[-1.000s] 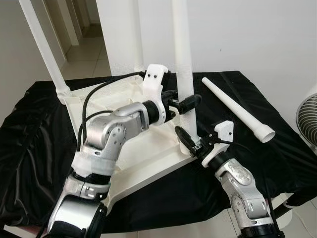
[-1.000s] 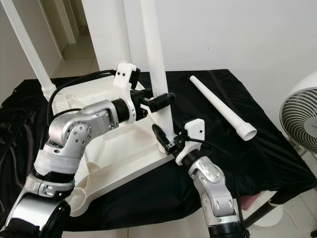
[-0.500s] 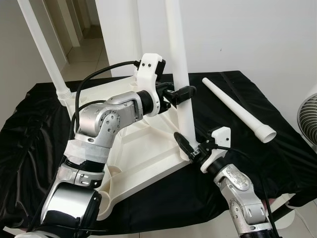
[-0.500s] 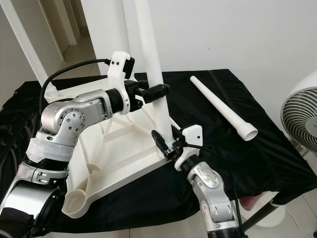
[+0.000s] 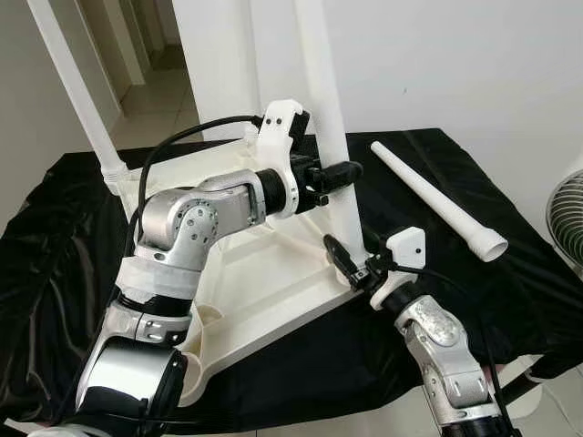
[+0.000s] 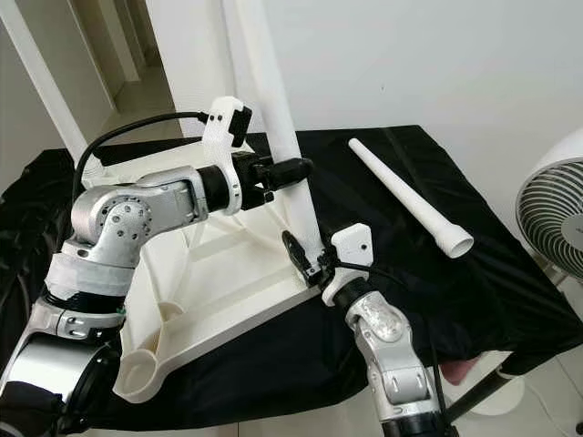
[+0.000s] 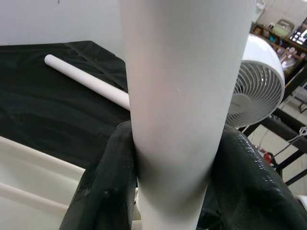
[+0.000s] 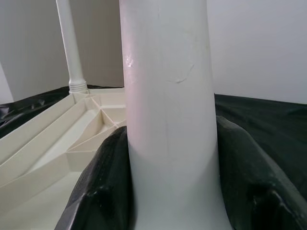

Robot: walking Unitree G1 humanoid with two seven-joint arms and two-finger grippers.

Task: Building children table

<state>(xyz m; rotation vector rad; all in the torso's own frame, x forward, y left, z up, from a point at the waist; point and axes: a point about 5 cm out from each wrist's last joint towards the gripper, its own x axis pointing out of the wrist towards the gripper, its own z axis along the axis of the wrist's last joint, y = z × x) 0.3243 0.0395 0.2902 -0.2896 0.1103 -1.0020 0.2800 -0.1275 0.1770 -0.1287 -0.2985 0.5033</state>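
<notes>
The white tabletop [image 5: 264, 282] lies upside down on a black-draped surface. From its near right corner a white leg [image 5: 319, 82] stands up, leaning slightly left at the top. My left gripper [image 5: 344, 173] is shut on this leg partway up. My right gripper [image 5: 351, 264] is shut on the same leg just above its base. In each wrist view the leg [image 7: 182, 96] [image 8: 168, 96] sits between black fingers [image 7: 100, 182] [image 8: 100, 187] that press on both sides. Another leg [image 5: 77, 91] stands at the far left corner. A loose leg [image 5: 437, 200] lies on the cloth to the right.
The black cloth [image 5: 510, 291] covers the whole work surface and hangs over its edges. A white fan [image 6: 551, 200] stands on the floor at the right. A white wall rises behind, with a doorway [image 5: 146, 55] at the back left.
My left arm has barely moved, and the held leg's top still leans left. Both grippers have kept their hold. The camera view has not shifted.
</notes>
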